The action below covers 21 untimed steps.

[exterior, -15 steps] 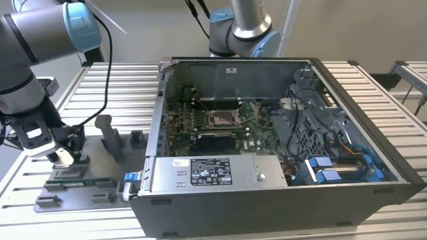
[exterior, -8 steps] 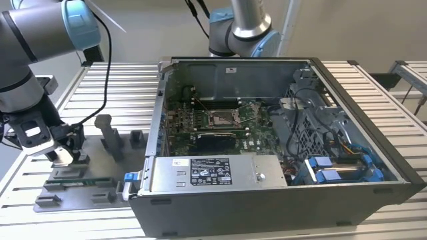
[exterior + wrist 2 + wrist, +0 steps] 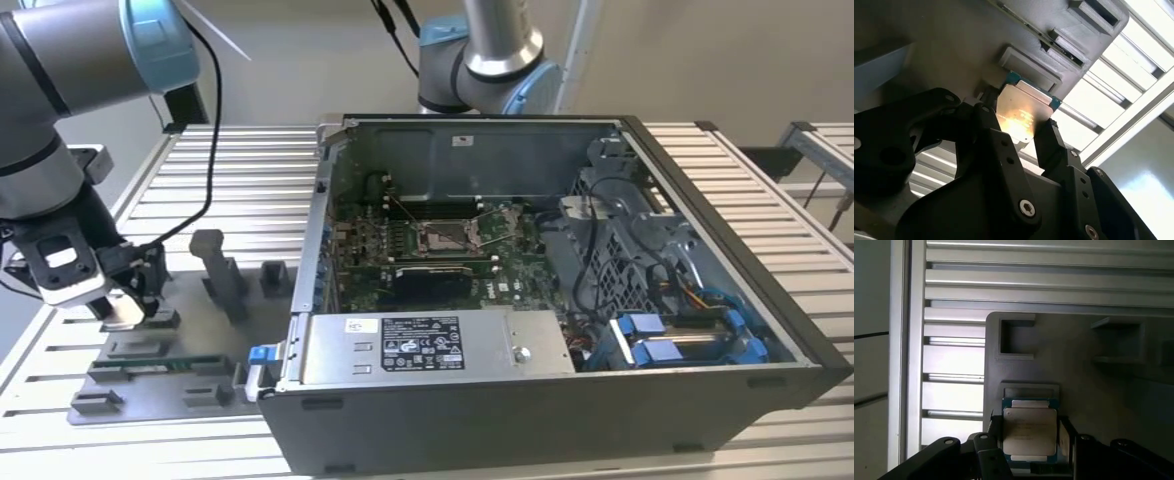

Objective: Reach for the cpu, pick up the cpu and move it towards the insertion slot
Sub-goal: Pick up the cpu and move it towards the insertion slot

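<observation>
Silvery metal marks the cpu [image 3: 1030, 432], low on the grey parts tray [image 3: 167, 378] at the exterior view's left, well apart from the insertion slot [image 3: 445, 235] in the computer case [image 3: 534, 420]. The gripper [image 3: 120, 305] pinches its two edges (a narrow span). I judge this the pick-up step; leaving the tray calls for a straight, level lift.
</observation>
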Each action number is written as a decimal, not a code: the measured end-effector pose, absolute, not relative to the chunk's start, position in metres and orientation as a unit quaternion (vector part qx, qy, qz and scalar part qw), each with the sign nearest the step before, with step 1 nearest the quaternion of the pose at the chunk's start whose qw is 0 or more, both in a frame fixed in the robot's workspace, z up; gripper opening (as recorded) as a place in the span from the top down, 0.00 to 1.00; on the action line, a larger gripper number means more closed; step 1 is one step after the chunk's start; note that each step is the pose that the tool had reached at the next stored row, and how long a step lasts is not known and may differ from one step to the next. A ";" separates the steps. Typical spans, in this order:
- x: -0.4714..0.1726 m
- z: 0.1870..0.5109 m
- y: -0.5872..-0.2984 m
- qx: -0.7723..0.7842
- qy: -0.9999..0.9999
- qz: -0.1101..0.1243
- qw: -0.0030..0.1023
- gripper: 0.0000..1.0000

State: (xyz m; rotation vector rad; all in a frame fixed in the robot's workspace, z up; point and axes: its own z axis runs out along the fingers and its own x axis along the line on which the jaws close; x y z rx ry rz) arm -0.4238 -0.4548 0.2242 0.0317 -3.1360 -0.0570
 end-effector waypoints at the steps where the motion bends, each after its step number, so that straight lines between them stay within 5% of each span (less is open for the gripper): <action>1: -0.424 0.225 -0.455 0.010 -1.000 -0.018 0.002 1.00; 21: -0.424 0.255 -0.455 0.010 -1.000 -0.018 0.003 1.00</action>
